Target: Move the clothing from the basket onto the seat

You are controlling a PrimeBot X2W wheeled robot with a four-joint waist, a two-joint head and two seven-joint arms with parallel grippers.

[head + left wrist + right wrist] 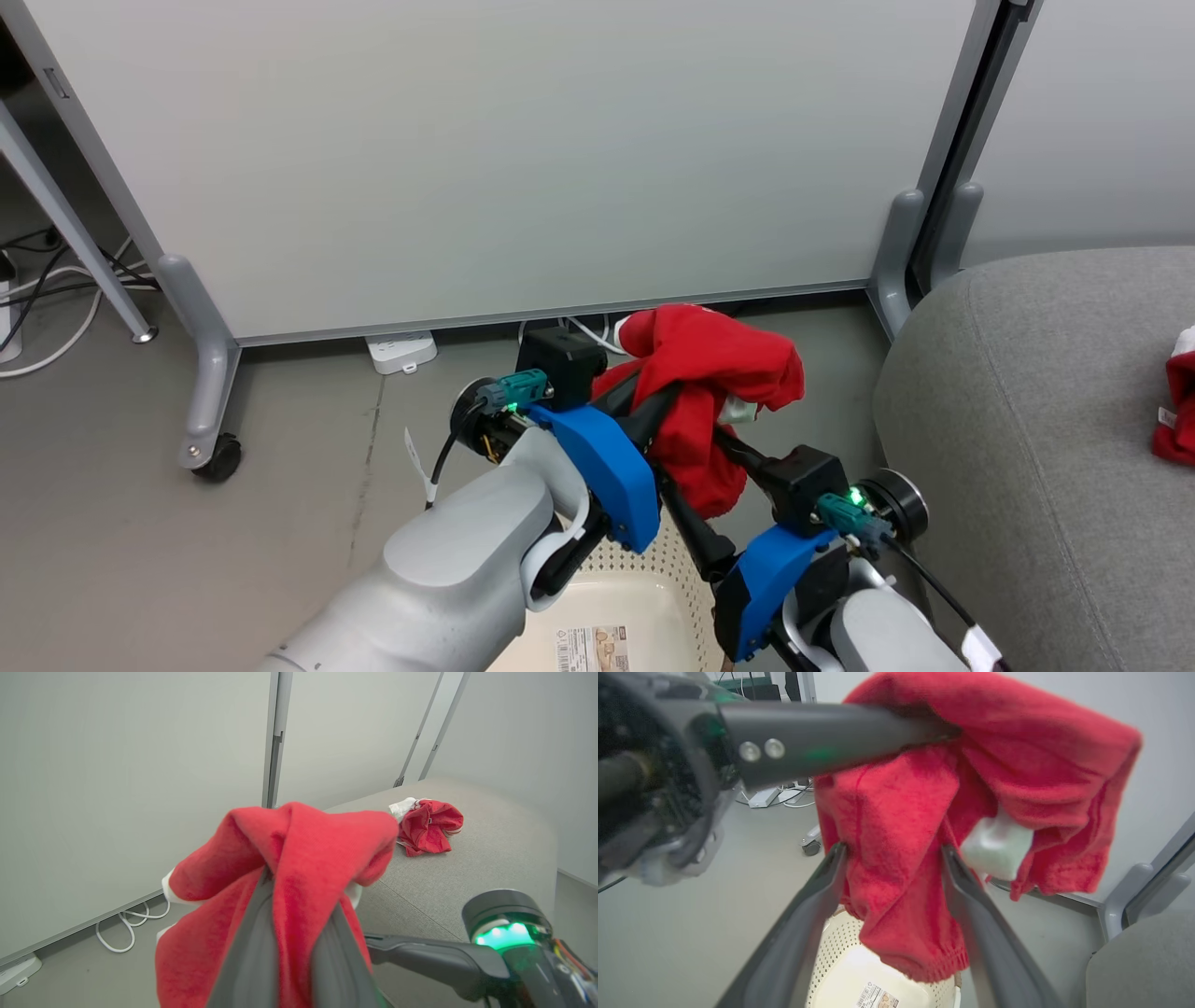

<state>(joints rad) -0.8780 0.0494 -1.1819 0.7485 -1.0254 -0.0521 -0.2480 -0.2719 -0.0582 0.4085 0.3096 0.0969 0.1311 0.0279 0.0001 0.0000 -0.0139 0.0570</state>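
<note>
Nearest, at the bottom of the head view, sits the cream-white perforated plastic laundry basket [653, 560]. A paper label [597, 649] lies on its floor — it carries dark print that is too small to read. Above it the left gripper [299, 896] is clamped narrow on a soft bright red fabric garment [709, 364] with white trim. The cloth drapes over the long dark fingers and hangs above the basket, clear of it. The right gripper [893, 849] stands wide, its fingers on either side of the hanging cloth without pinching it. To the right lies the large light grey upholstered sofa [1027, 392]. A second red garment [430, 826] is crumpled on its cushion, well apart from the held one. Farther back stands a white panel partition [467, 159] on castered legs — a white power strip [401, 350] and cables lie at its foot.
</note>
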